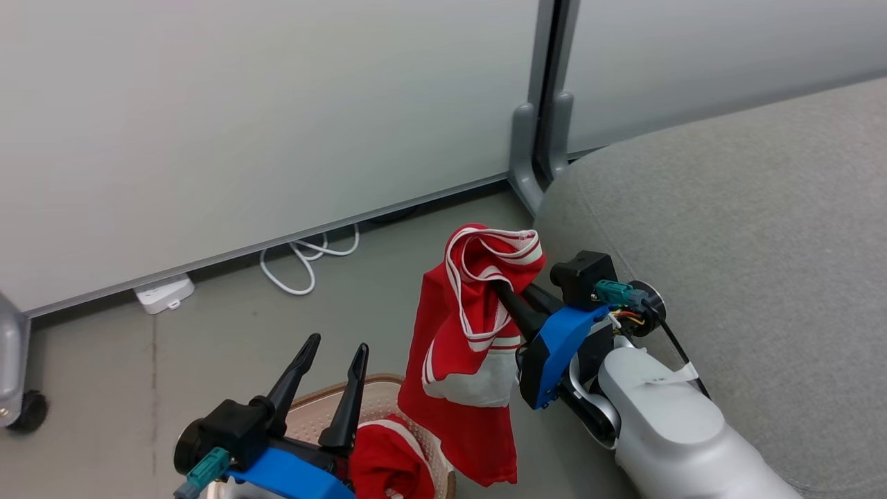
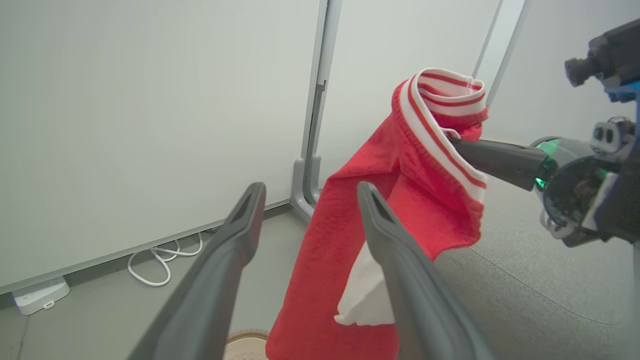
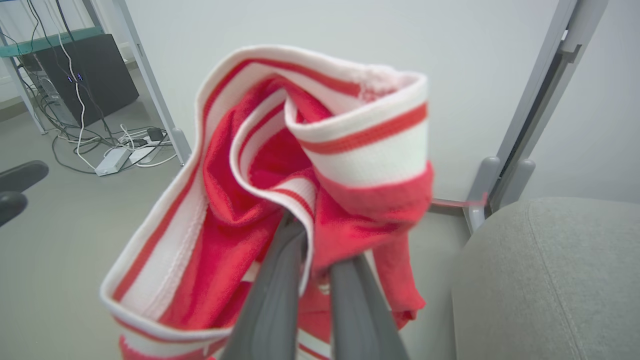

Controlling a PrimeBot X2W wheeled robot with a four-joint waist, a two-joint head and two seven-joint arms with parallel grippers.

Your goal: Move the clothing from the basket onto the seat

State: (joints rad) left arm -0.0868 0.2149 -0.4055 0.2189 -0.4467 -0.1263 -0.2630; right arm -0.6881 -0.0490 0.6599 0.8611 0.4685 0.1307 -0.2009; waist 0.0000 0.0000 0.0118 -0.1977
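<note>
A red garment with white stripes (image 1: 464, 360) hangs in the air left of the grey seat (image 1: 748, 263), with my right gripper (image 1: 500, 291) shut on its striped waistband (image 3: 350, 135). In the left wrist view the same garment (image 2: 395, 200) dangles beyond my open left gripper (image 2: 310, 192). The second red garment (image 1: 384, 461) lies in the cream basket (image 1: 378, 405) at the bottom of the head view. My left gripper (image 1: 336, 346) stands open just above the basket's far rim, holding nothing.
A grey partition wall with a metal post foot (image 1: 530, 166) stands behind. A white cable (image 1: 305, 260) and a white power adapter (image 1: 165, 292) lie on the floor by the wall. A caster wheel (image 1: 28, 410) sits at far left.
</note>
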